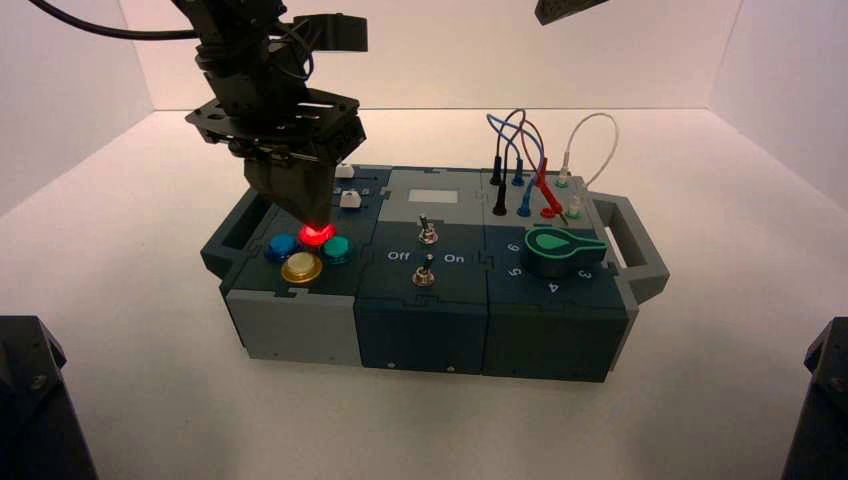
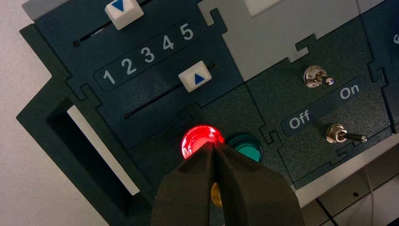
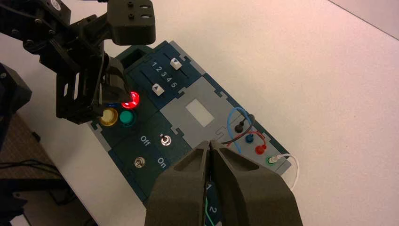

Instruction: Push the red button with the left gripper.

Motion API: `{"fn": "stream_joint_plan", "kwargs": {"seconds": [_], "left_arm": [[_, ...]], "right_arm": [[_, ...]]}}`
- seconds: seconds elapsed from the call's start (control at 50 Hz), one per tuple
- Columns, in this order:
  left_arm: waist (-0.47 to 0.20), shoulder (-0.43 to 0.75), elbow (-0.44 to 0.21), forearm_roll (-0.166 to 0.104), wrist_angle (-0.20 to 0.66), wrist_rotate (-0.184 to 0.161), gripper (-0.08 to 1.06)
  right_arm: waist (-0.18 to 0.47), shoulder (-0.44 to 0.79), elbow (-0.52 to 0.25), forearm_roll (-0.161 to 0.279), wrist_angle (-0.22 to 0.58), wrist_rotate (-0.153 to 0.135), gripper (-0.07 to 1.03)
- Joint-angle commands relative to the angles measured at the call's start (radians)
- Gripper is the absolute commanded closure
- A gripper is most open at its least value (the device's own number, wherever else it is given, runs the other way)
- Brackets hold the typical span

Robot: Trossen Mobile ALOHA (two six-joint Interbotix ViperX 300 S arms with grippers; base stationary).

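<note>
Left fingertips at the glowing red button: the press is in hand

At the left of the box I have the blue dome button [image 1: 282, 247]; just beside it, at the far point of the four-button cluster, sits the red dome button [image 2: 202, 136], lit bright; my left gripper [image 1: 316, 224] comes down over it from the far side, fingers closed together, tips right at the dome; I cannot tell whether the cap is actually pushed in, though I read the glow as a sign of the press. The yellow dome button [image 1: 301, 266] lies nearest me, the green one [image 1: 337, 250] to the right, close enough that a sideways drift could catch it; so my next move wants to be straight: finish the push if any travel is left, then lift clear without sliding. Farther right, my right gripper [image 3: 210, 142] waits above the box, fingers shut, with no part in this.
</note>
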Motion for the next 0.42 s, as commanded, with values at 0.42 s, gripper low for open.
{"fn": "stream_joint_plan", "kwargs": {"seconds": [0.42], "left_arm": [[0.005, -0.319, -0.018, 0.008, 0.066, -0.02, 1.01]], "right_arm": [[0.008, 0.002, 0.002, 0.005, -0.014, -0.003, 0.98]]}}
